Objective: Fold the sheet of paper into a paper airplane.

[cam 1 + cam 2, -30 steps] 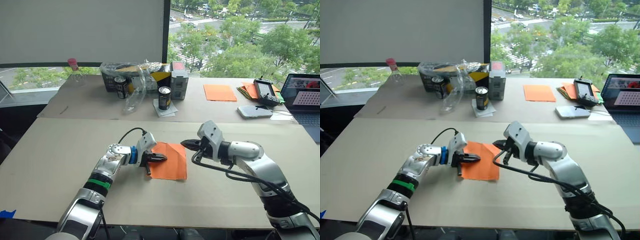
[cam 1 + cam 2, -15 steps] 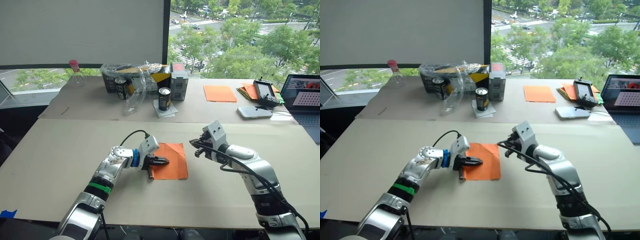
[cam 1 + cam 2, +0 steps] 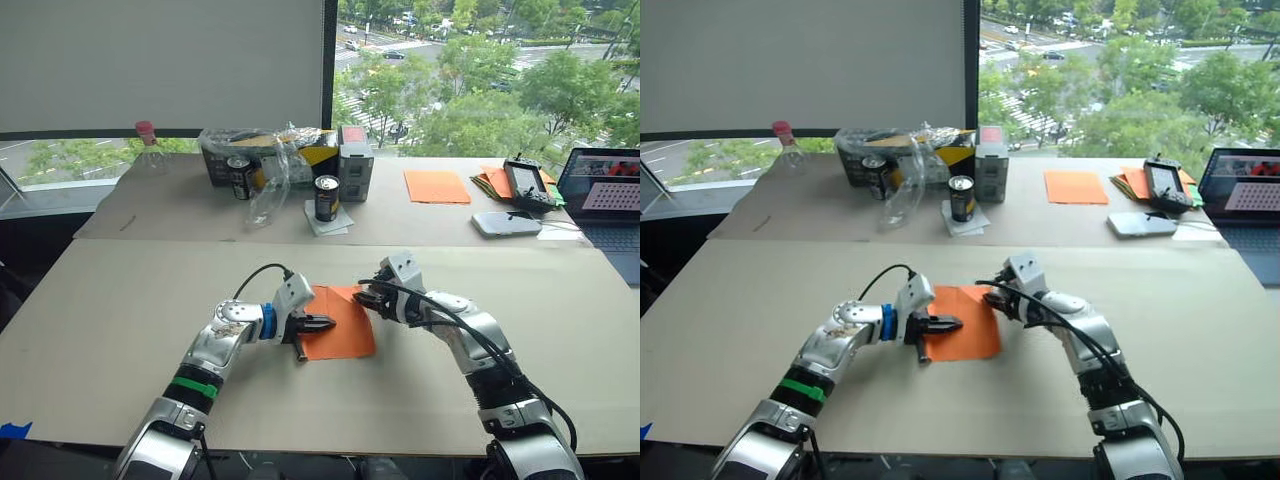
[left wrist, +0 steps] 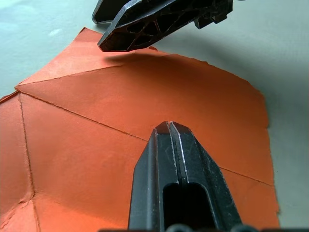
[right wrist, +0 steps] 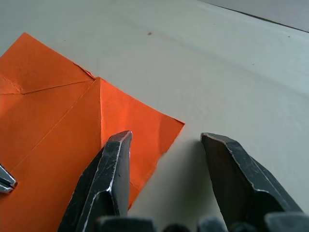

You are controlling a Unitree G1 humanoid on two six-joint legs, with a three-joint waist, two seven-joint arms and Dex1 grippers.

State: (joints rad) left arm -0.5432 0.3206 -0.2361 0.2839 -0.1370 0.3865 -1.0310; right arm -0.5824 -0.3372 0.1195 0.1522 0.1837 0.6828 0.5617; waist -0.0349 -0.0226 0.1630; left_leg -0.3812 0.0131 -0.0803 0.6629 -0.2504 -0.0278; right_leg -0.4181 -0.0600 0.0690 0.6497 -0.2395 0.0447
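Left gripper fingers together, pressing the thin creased orange sheet of paper flat mid-table. Right gripper fingers apart, straddling the sheet's far right corner. Risk: a closing pinch could crumple or drag the sheet if the left hold slips.

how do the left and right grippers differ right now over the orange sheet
The left gripper is shut, fingers pressed together on the sheet of paper; the right gripper is open. The left sits near the sheet's middle; the right straddles its far right corner, one finger over paper, one over the table. Both have black fingers and sit low at the sheet.
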